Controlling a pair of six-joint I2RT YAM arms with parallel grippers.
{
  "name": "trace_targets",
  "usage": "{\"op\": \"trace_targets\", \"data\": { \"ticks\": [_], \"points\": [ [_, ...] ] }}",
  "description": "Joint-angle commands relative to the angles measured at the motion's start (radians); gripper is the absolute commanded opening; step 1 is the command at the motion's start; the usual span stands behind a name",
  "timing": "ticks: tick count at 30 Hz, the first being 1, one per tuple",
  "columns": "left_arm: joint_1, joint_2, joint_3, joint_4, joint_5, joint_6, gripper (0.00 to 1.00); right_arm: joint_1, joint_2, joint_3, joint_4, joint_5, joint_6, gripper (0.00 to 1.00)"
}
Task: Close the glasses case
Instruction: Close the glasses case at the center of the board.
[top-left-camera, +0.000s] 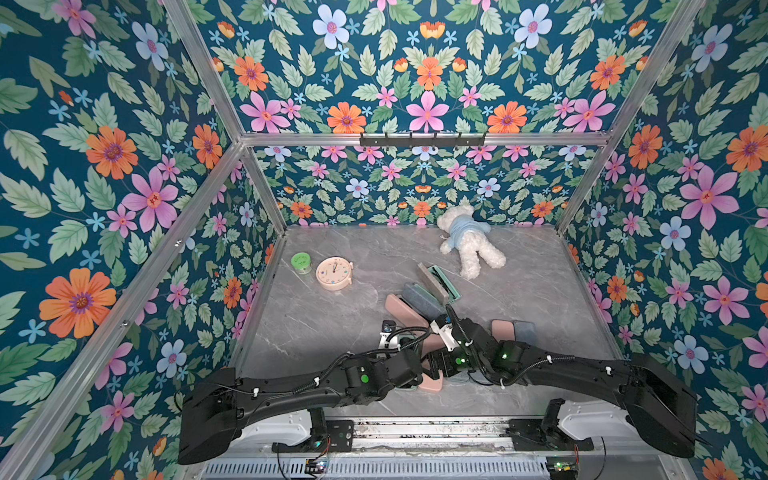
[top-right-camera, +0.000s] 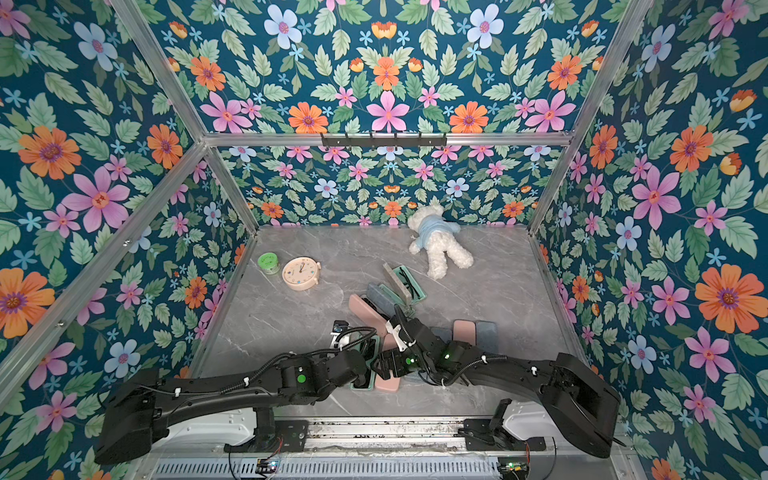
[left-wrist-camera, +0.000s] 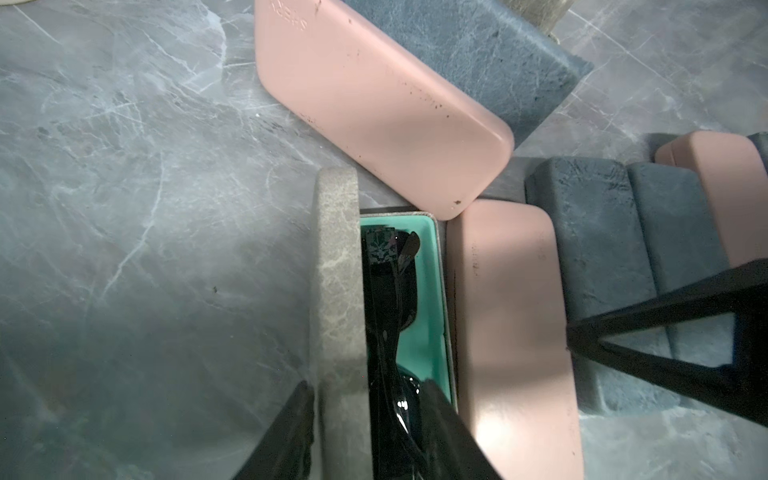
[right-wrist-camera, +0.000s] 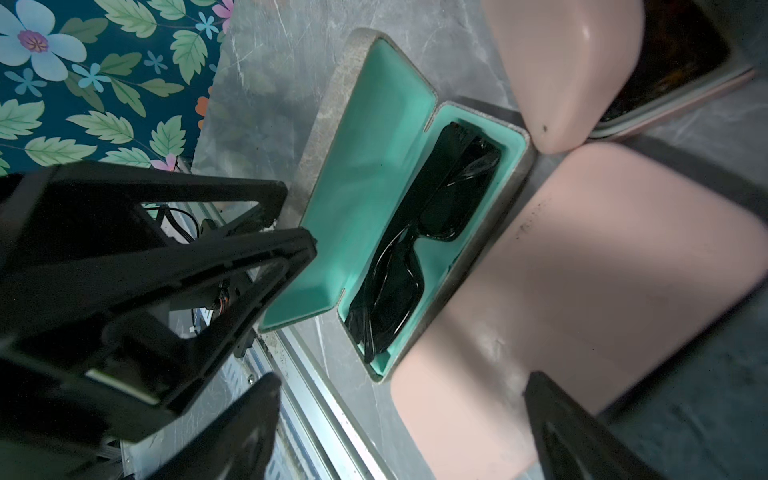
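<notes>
With the table (top-left-camera: 332, 340) read as a dial in a top view, twelve at the back wall.

Counted:
- two stone-grey cases with mint lining, both open
- three pink cases (left-wrist-camera: 374, 104) in the left wrist view
- at least three blue-grey cases (left-wrist-camera: 469, 54), exact number hard to tell under the arms
- one teddy bear (top-left-camera: 469, 243) at one o'clock
- one pink clock (top-left-camera: 334, 273) and one green jar (top-left-camera: 301, 262) at ten o'clock, just beside each other

Found at six o'clock, beneath both wrists: the glasses case (right-wrist-camera: 365, 174), open, with its lid (left-wrist-camera: 336, 270) standing roughly upright. One pair of black sunglasses (right-wrist-camera: 440, 199) lying in the mint tray. Flanked on the three o'clock side by the nearest pink case (left-wrist-camera: 511, 324), close along the long edge; cannot tell whether touching.

Second grey case (top-left-camera: 433, 279) near the centre, a little toward one o'clock, lid likewise raised.

Left gripper (left-wrist-camera: 365, 384): partly parted, one finger on either side of the lid. Gap showing on the tray side, so not clamped. Right gripper (right-wrist-camera: 403, 378): spread wide, holding nothing, hanging near the nearest pink case on the three o'clock side of the glasses case.
</notes>
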Motion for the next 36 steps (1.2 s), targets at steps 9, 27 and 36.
{"op": "trace_targets", "data": {
  "ticks": [9, 27, 36],
  "points": [
    [-0.05, -0.011, -0.015, 0.132, -0.012, -0.019, 0.45, 0.011, 0.039, 0.014, 0.046, -0.009, 0.027, 0.9],
    [-0.078, -0.173, -0.004, -0.011, -0.117, -0.022, 0.66, 0.013, 0.057, 0.046, -0.006, 0.02, 0.045, 0.84],
    [-0.075, -0.322, -0.075, 0.098, -0.043, 0.114, 0.41, 0.021, 0.07, 0.049, -0.006, 0.054, 0.069, 0.77]
  ]
}}
